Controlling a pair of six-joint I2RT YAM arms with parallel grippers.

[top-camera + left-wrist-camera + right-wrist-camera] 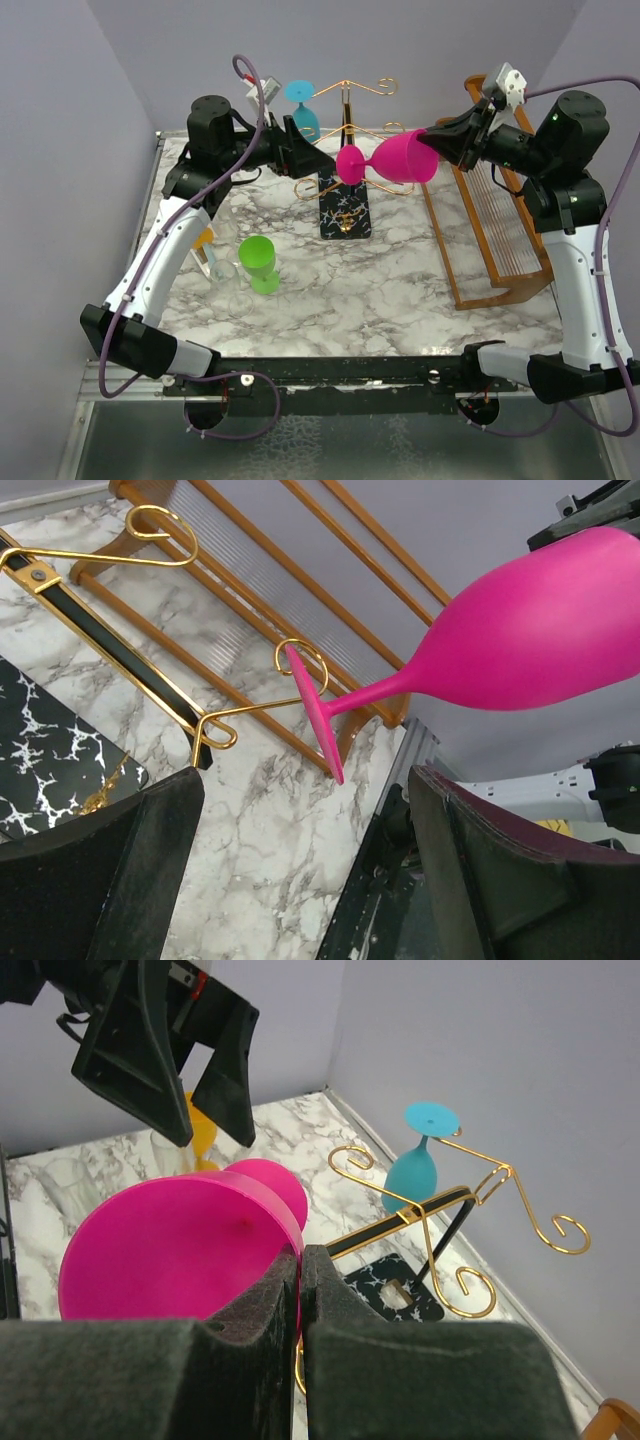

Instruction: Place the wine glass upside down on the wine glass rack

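A pink wine glass (402, 158) hangs on its side above the table, its foot (352, 163) pointing left. My right gripper (441, 145) is shut on the rim, one finger inside the bowl (170, 1250) and one outside (302, 1260). The left gripper (312, 165) stands open just left of the foot. In its wrist view the foot (315, 715) lies beyond the fingertips (305, 778), with nothing between them. The gold wire wine glass rack (345, 128) stands behind and below the glass on its black speckled base (344, 212). One curled arm (250, 710) lies close to the foot.
A blue glass (302, 108) hangs upside down on the rack's left side (415, 1165). On the marble table (350, 290) a green glass (259, 262) stands near the left arm, with an orange and a clear one (207, 245) beside it. A brown wooden slatted rack (490, 230) fills the right side.
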